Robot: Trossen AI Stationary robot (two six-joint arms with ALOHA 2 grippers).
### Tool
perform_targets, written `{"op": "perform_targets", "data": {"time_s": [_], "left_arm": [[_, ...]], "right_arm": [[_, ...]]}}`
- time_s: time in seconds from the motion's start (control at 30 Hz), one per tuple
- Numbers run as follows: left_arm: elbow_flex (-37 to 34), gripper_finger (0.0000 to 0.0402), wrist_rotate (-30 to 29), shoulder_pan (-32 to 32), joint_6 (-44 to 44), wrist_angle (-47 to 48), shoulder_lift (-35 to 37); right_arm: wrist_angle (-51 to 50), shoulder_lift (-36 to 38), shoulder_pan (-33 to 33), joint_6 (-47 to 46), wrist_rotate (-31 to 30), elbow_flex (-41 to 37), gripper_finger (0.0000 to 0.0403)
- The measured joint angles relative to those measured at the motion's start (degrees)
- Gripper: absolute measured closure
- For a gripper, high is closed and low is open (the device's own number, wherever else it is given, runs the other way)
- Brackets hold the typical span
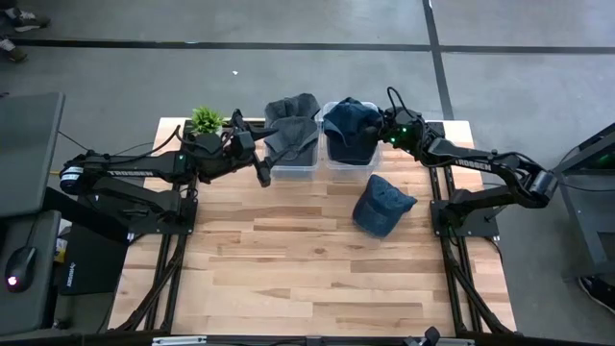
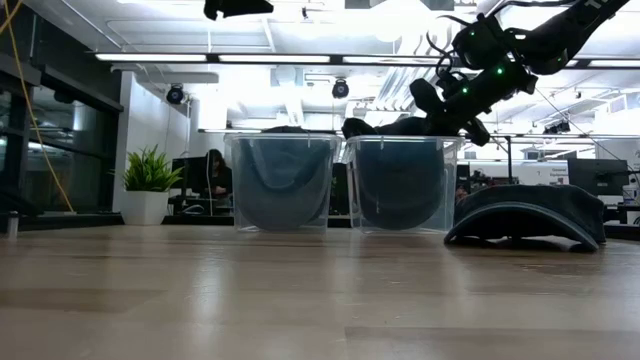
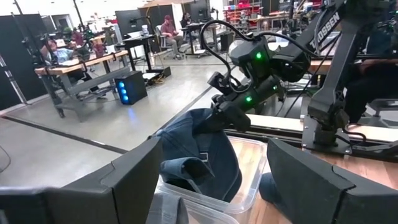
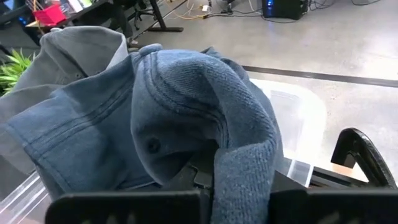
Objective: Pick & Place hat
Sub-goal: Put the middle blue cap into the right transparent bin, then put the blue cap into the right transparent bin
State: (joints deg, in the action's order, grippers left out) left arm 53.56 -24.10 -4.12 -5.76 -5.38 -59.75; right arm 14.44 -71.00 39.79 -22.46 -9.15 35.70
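Two clear bins stand at the table's far edge. The left bin [image 1: 296, 159] holds a grey hat [image 1: 293, 130]. A blue hat [image 1: 351, 130] fills the right bin [image 1: 338, 165] and bulges above its rim [image 2: 400, 185]. My right gripper [image 1: 382, 130] is at that hat's right side, shut on its cloth. A second blue hat [image 1: 382, 205] lies crown up on the table [image 2: 525, 215], just in front of the right bin. My left gripper [image 1: 261, 173] hangs open and level well above the left bin, holding nothing [image 3: 214, 162]. My right gripper pinches a raised fold of the blue hat's cloth [image 4: 242, 174] between its two fingers, on the hat's side toward the table's right edge. The fingers come from the right, slanting slightly down. The hat's lower part sits in the right bin; its top bulges above the rim.
A potted plant [image 1: 205, 120] stands at the far left corner. The near half of the wooden table [image 1: 307, 279] is bare. Beyond the table, people sit at desks in the room [image 3: 168, 28].
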Motion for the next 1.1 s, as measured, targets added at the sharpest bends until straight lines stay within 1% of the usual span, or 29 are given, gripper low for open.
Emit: {"op": "perform_targets", "data": {"time_s": [0.2, 0.33, 0.47, 0.73, 0.83, 0.93, 1.1], "left_arm": [[0.0, 0.0113, 0.0, 0.0, 0.03, 0.07, 0.0], [0.0, 0.0113, 0.01, 0.0, 0.06, 0.89, -0.02], [0.0, 0.0113, -0.04, 0.0, 0.07, 1.0, 0.0], [0.0, 0.0113, -0.09, 0.0, 0.2, 1.3, -0.02], [0.0, 0.0113, -0.09, 0.0, 0.47, 1.43, -0.01], [0.0, 0.0113, -0.11, 0.0, 0.72, 1.52, -0.01], [0.0, 0.0113, -0.13, 0.0, 1.18, 2.13, -0.02]], "right_arm": [[-0.07, 0.21, 0.0, 2.04, 0.3, 0.0, 0.0374], [-0.26, 0.81, 0.0, 4.87, 0.24, 0.0, 0.0355], [-0.26, 1.93, 0.0, 7.2, 0.26, 0.0, 0.0318], [-2.62, 4.88, 0.0, 10.61, 0.98, 0.0, 0.0214], [-4.27, 6.54, 0.0, 11.2, 0.98, 0.0, 0.0182], [-6.03, 8.77, 0.0, 12.3, 1.2, 0.0, 0.0162], [-9.67, 13.69, 0.0, 12.66, 1.74, 0.0, 0.0156]]}}
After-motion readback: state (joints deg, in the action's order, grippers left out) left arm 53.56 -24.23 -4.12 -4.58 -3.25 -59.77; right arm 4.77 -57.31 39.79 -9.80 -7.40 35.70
